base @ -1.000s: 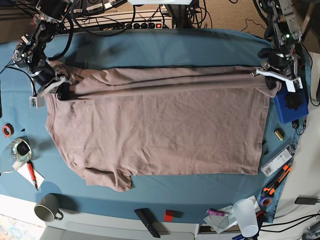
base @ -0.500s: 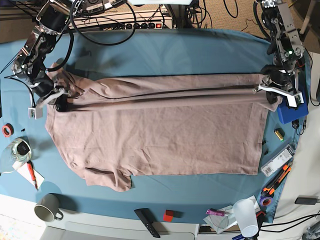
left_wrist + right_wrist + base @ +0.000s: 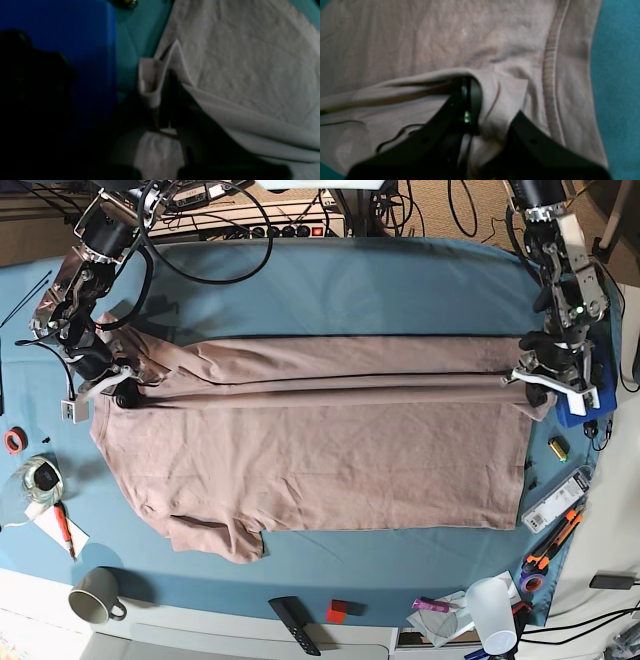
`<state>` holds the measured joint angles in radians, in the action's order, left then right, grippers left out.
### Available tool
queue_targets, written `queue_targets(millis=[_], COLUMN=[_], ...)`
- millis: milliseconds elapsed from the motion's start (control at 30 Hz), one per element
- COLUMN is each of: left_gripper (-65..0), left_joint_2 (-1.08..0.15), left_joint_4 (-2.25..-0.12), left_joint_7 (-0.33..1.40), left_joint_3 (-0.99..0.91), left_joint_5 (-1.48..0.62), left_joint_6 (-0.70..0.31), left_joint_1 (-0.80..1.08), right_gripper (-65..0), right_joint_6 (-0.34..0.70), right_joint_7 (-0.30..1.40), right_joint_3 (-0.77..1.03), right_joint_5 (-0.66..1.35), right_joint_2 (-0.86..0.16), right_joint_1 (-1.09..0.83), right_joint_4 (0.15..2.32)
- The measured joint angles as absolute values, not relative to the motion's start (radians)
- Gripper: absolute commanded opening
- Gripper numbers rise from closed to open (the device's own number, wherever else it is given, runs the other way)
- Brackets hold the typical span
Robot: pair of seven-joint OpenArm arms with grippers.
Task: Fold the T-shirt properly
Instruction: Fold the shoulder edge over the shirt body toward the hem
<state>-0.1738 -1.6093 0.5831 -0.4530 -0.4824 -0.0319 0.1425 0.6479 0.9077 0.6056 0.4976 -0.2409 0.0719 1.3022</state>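
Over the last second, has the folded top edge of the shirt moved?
Yes. The T-shirt's folded edge has travelled toward the camera, away from the power strip.

Table (image 3: 330, 280), covered with a teal-blue cloth. Lying on it: T-shirt (image 3: 320, 450), spread flat between the two grippers, its far edge doubled over; blue box (image 3: 575, 402) just beside the left gripper (image 3: 530, 377); grey mug (image 3: 95, 595), red tape roll (image 3: 14, 441) and red-handled pen (image 3: 64, 527) nearer the camera than the right gripper (image 3: 118, 384); black remote (image 3: 294, 624) and clear cup (image 3: 493, 612) at the near edge.
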Motion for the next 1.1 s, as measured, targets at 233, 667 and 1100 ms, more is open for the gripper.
queue_targets(millis=[233, 667, 1100], left_gripper=[-65.0, -65.0, -42.6], left_joint_2=[-0.186, -0.186, -0.189], left_joint_4=[-1.549, -1.507, -1.490], left_joint_7=[0.579, 0.568, 0.550], left_joint_3=[-0.395, -0.395, -0.396], left_joint_5=[-0.435, -0.392, -0.424], left_joint_6=[-0.023, -0.028, -0.025], left_joint_1=[0.066, 0.011, -0.017], right_gripper=[-65.0, -65.0, -65.0], right_joint_6=[0.647, 0.647, 0.643], right_joint_7=[0.907, 0.907, 0.904], right_joint_3=[0.606, 0.606, 0.606], right_joint_5=[0.498, 0.498, 0.498], right_joint_2=[-0.241, -0.241, -0.242], right_joint_1=[0.072, 0.072, 0.072], right_joint_4=[1.302, 1.302, 1.302])
